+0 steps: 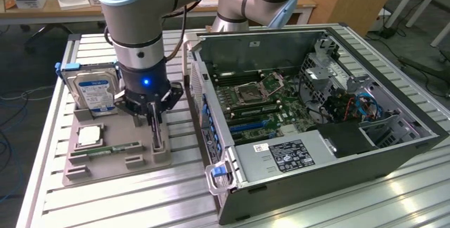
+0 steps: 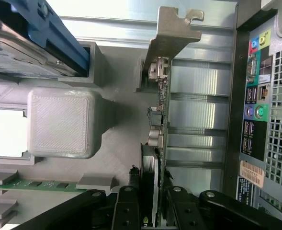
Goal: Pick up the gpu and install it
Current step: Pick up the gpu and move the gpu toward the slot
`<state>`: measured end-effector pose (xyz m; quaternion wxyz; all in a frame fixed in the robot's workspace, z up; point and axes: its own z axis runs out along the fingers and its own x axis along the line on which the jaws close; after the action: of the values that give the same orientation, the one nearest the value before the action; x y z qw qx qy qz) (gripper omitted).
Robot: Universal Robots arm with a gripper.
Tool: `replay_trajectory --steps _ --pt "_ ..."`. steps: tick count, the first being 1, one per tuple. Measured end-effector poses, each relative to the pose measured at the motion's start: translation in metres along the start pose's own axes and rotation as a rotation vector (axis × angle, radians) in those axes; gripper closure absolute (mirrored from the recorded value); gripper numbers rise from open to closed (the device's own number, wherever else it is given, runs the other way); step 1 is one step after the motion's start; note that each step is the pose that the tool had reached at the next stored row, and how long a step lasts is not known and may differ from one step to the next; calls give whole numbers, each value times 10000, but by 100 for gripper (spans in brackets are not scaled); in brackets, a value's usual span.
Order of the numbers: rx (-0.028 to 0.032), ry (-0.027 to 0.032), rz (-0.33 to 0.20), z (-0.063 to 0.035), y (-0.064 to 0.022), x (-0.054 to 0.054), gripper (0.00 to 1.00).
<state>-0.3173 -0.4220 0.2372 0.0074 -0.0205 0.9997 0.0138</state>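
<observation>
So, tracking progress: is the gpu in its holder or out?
In the holder. The gpu stands upright on edge, its lower end between slot posts of the grey tray, the gripper closed on its top edge.

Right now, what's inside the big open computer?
A green circuit board with a square chip socket, blue cables and a black box. Whatever lies under that box is covered.

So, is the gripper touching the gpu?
Touching. The wrist view shows it: the fingers of the gripper press on both faces of the gpu, with no gap on either side.
</observation>
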Motion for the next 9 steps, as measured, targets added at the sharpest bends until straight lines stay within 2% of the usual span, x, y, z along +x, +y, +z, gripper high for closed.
replay_trajectory --steps 9 --pt "2 -45 -1 -131 4 -2 73"
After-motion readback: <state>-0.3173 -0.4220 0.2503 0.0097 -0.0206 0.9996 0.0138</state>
